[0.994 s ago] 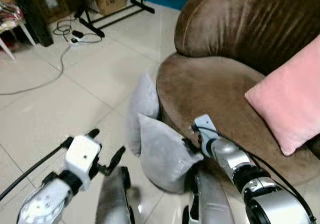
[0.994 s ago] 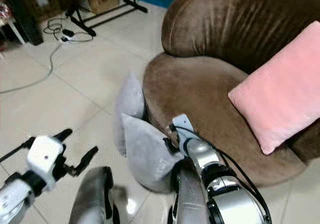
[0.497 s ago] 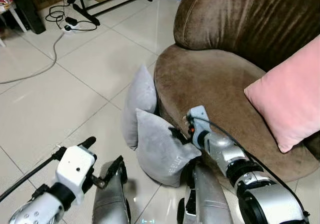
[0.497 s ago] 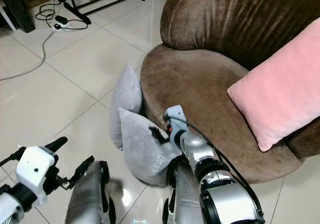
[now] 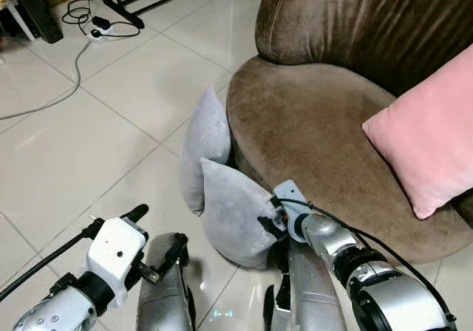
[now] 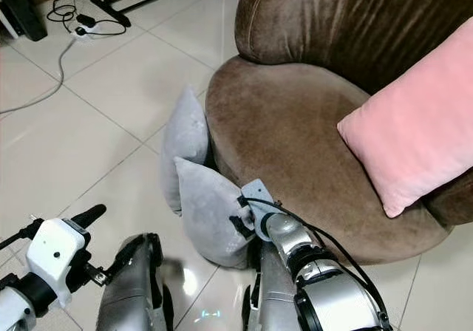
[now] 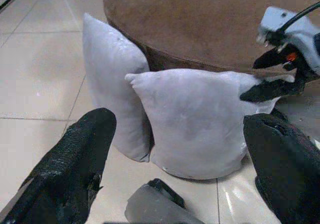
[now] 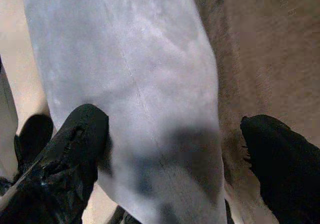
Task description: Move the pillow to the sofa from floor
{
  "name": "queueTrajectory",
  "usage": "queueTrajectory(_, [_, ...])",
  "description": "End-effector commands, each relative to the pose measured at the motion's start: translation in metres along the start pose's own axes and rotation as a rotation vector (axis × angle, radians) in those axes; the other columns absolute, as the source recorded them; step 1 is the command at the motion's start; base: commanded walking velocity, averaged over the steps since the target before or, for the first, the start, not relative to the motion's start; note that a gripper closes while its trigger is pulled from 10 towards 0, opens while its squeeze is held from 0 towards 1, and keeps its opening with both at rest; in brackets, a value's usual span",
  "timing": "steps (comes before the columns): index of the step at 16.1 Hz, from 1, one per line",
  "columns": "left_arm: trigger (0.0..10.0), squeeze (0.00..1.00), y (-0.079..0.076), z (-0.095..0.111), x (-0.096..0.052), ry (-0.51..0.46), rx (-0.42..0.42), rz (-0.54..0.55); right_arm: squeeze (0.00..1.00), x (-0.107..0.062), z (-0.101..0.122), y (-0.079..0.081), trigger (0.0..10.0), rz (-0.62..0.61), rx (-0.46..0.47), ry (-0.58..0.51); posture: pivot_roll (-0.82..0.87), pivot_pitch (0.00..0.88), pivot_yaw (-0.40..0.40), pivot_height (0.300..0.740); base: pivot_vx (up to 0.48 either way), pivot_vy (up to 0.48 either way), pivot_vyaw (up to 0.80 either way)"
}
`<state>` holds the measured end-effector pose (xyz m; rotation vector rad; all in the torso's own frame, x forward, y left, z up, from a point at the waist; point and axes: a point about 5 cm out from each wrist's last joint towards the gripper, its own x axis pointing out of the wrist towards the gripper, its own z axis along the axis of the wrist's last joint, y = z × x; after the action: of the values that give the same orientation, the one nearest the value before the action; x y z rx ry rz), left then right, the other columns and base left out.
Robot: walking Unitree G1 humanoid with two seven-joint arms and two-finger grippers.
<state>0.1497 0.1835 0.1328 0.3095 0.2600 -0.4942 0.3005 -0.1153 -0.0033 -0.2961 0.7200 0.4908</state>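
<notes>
On the floor against the front of the brown sofa (image 5: 310,117), two grey pillows stand on edge, the nearer pillow (image 5: 233,216) leaning before the farther pillow (image 5: 205,142). The right gripper (image 5: 267,219) is at its upper corner, fingers spread wide astride that edge, seemingly not yet closed. The left gripper (image 5: 155,235), also open, hangs farther off.

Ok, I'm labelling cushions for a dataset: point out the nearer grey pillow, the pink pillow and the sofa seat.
nearer grey pillow (image 5: 233,216), left eye view, middle of its face
pink pillow (image 5: 429,139), left eye view, centre of its front
sofa seat (image 6: 288,124), right eye view, bare brown cushion
</notes>
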Motion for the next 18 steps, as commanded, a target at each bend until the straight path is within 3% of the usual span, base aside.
queueTrajectory(1, [10.0,0.00,-0.006,-0.001,-0.003,0.018,-0.008,-0.039,0.00,0.000,-0.017,0.007,10.0,0.005,0.001,0.055,0.18,0.223,-0.026,0.576,0.000,0.000,0.00])
queueTrajectory(7, [10.0,0.00,-0.005,0.000,-0.011,0.047,-0.004,-0.070,0.00,0.004,-0.018,0.022,10.0,0.031,-0.007,0.059,0.19,0.234,-0.015,0.576,0.000,0.000,0.00])
queueTrajectory(8, [10.0,0.00,-0.006,-0.001,-0.013,0.060,-0.010,-0.081,0.00,0.004,-0.017,0.025,8.5,0.046,-0.016,0.057,0.19,0.234,-0.016,0.576,0.000,0.000,0.00])
queueTrajectory(9, [10.0,0.00,-0.008,-0.004,-0.014,0.080,-0.013,-0.106,0.00,0.005,-0.016,0.028,3.4,0.058,-0.027,0.057,0.19,0.232,-0.018,0.576,0.000,0.000,0.00])
queueTrajectory(10, [10.0,0.00,-0.009,-0.005,-0.015,0.086,-0.014,-0.110,0.00,0.005,-0.015,0.029,0.0,0.060,-0.031,0.057,0.19,0.232,-0.018,0.576,0.000,0.000,0.00])
queueTrajectory(18, [10.0,0.00,-0.011,-0.007,-0.017,0.104,-0.018,-0.121,0.00,0.006,-0.015,0.029,0.0,0.047,-0.044,0.077,0.19,0.227,-0.025,0.576,0.000,0.000,0.00])
